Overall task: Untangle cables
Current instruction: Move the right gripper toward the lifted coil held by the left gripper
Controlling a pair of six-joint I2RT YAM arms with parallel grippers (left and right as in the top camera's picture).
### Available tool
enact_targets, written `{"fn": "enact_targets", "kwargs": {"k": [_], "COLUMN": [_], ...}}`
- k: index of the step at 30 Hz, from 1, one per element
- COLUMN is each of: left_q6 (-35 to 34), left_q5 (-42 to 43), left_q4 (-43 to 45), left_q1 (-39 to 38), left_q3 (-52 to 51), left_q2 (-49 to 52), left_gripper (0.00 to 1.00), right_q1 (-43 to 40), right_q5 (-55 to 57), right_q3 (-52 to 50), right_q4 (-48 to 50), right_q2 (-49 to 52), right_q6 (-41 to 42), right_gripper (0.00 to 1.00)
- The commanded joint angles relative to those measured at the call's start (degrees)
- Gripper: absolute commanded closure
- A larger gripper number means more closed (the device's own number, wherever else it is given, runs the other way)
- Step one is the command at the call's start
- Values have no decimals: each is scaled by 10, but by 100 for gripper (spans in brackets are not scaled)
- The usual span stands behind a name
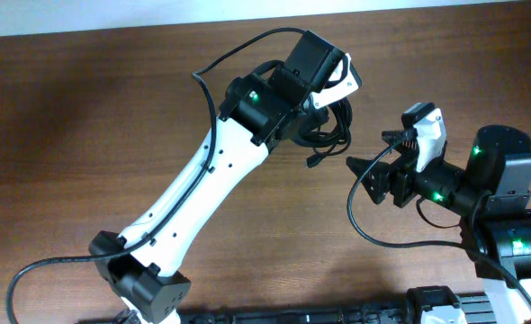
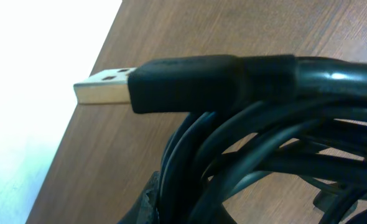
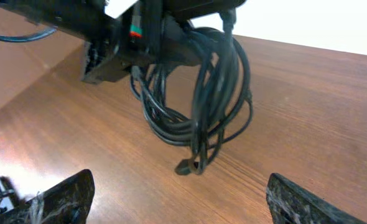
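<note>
Above the wooden table [image 1: 112, 117], left tool [image 1: 324, 112] lifts the cable bundle [image 3: 196, 118], fingers hidden; right tool [image 3: 177, 199] gapes wide.

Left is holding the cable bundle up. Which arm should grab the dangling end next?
Probably right. The right gripper is open and free, facing the hanging cable bundle, whose loose plug end dangles just ahead of it. The left gripper is occupied holding the bundle.
</note>
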Motion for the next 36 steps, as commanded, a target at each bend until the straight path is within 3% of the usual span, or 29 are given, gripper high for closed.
{"fn": "enact_targets", "kwargs": {"k": [1,7,12,19,27,32,36], "left_q6": [-10,-9,-9,-10,-9,-9,-10], "left_q5": [53,56,56,56,123,132,130], "left_q4": [2,1,3,7,24,28,31], "left_q1": [-6,-16,-20,-20,-20,-20,-19], "left_q3": [9,9,9,9,9,9,9], "left_q2": [-21,-21,-22,-33,-35,-35,-35], "left_gripper": [100,100,100,100,100,100,100], "right_q1": [2,2,2,2,2,2,2], "right_q5": [-24,-24,-24,-24,-24,-24,-24], "right_q3": [10,10,10,10,10,10,10], "right_q4": [5,6,6,6,6,6,6], "right_q2": [0,6,14,35,38,38,38], "right_q6": [-2,-2,-2,-2,-2,-2,-2], "right_gripper": [16,27,29,58,69,96,96]}}
